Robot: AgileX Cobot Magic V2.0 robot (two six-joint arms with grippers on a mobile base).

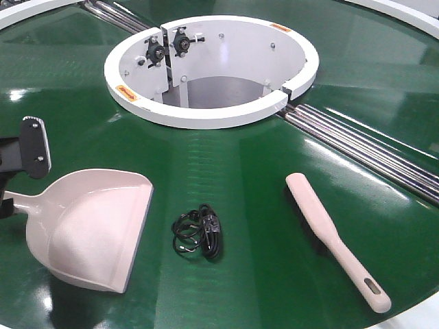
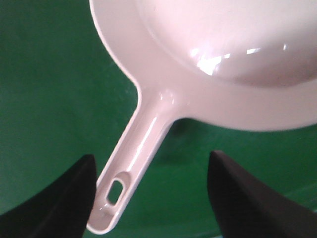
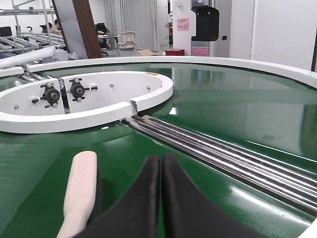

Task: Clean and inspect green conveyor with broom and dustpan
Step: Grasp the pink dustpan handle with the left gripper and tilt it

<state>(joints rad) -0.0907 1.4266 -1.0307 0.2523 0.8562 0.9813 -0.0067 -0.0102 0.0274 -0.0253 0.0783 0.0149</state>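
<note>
1. Green conveyor (image 1: 240,171): the glossy belt fills the front view and carries every item listed below. The white ring hub (image 1: 206,116) sits at upper centre. Steel rollers (image 1: 363,147) run from the hub toward the right edge.
2. Dustpan (image 1: 89,229): lies on the belt at lower left. Its wide flat lip faces right and its handle points to the left edge of the view.
3. Broom (image 1: 329,229): lies flat on the belt at lower right, well apart from the dustpan. The head points toward the hub. The slotted handle tip is near the front edge of the belt.
4. Black cable bundle (image 1: 199,233): a loose coil on the belt between the dustpan and the broom, touching neither.
5. Left hand (image 2: 151,156): spread wide. The dustpan handle lies below the gap between the two dark fingers (image 2: 59,198), closer to the one on the left of the wrist view (whether they touch cannot be told). The other finger is clear of the handle, so nothing is gripped.
6. Right hand (image 3: 161,161): fingers pressed together with nothing between them. It sits well above the belt, just beside the broom head, which appears to its left in the wrist view.
</note>
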